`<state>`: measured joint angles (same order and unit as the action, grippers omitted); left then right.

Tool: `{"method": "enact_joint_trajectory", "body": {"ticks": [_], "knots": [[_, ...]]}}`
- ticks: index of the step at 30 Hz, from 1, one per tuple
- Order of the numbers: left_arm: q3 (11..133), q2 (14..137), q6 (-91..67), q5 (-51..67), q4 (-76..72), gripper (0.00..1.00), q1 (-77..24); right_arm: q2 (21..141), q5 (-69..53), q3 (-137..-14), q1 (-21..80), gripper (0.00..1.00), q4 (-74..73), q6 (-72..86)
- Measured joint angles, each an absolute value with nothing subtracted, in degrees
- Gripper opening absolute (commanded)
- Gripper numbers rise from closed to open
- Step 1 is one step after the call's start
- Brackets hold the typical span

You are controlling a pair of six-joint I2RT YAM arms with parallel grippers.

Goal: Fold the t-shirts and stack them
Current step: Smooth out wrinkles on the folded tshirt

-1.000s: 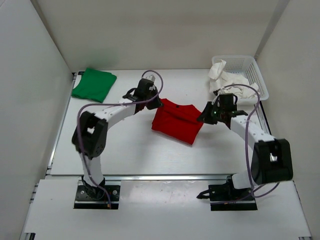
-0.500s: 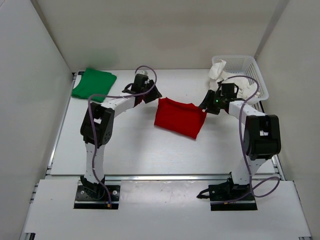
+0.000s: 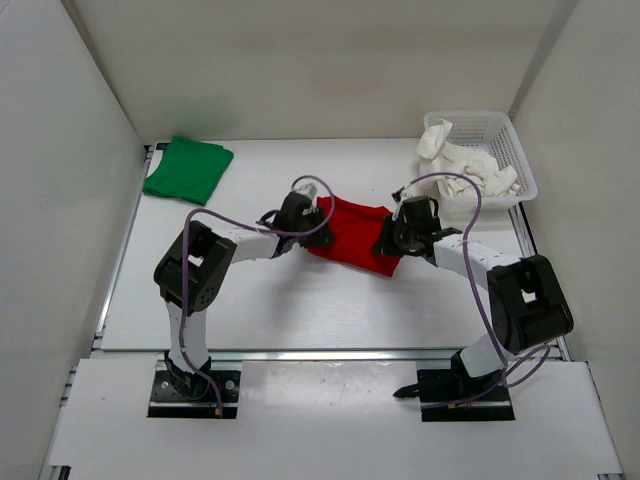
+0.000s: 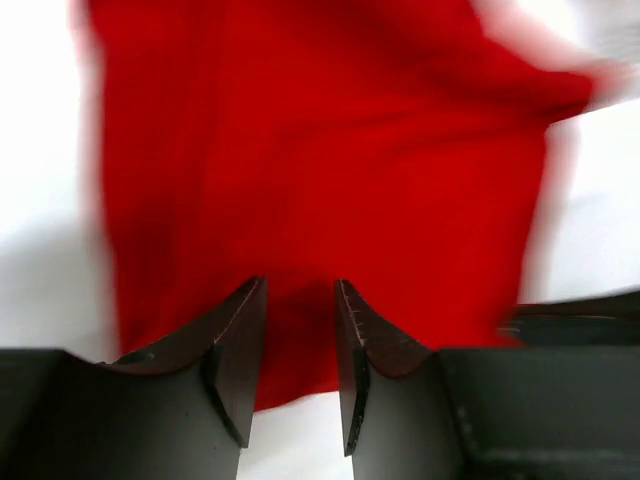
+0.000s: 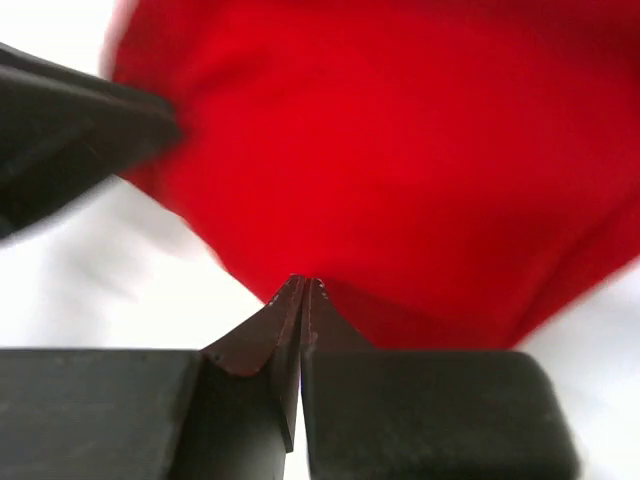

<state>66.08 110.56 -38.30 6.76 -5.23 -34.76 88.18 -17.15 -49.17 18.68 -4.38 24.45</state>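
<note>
The red t-shirt (image 3: 356, 232) lies folded in the middle of the table. My left gripper (image 3: 318, 231) is at its left edge, open, and the left wrist view shows the cloth's near edge (image 4: 300, 150) under the parted fingertips of the left gripper (image 4: 300, 290). At the shirt's right edge is my right gripper (image 3: 386, 240). The right wrist view shows that gripper (image 5: 302, 283) shut, its tips above the edge of the red cloth (image 5: 400, 150), with no cloth visible between them. The green t-shirt (image 3: 187, 168) lies folded at the back left. The white t-shirt (image 3: 462, 163) is crumpled in the basket.
A white mesh basket (image 3: 505, 128) stands at the back right corner. White walls enclose the table on the left, back and right. Both arms' cables loop above the cloth.
Both grippers opened and let the red shirt drop, then moved nearer and inward to its side edges. The right gripper has shut again and the left is part open.
</note>
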Motion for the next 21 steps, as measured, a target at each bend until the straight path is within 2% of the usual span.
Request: {"method": "enact_joint_trajectory", "body": {"ticks": [3,10,17,21], "knots": [[56.4,109.93,-41.41,8.71,-13.21,0.45,-33.19,89.08,-16.67,-44.45,19.09,0.0,-4.12,24.64],[35.18,95.92,-47.18,9.28,-23.66,0.48,-36.38,85.49,-16.93,-37.74,20.32,0.0,-3.44,24.49],[32.97,85.32,-47.37,10.02,-16.93,0.51,-35.57,75.94,-17.82,-38.04,20.82,0.0,-6.04,23.7],[38.65,85.6,-47.05,9.82,-16.08,0.5,-32.69,80.58,-19.38,-44.73,19.99,0.0,-5.06,23.49]]}}
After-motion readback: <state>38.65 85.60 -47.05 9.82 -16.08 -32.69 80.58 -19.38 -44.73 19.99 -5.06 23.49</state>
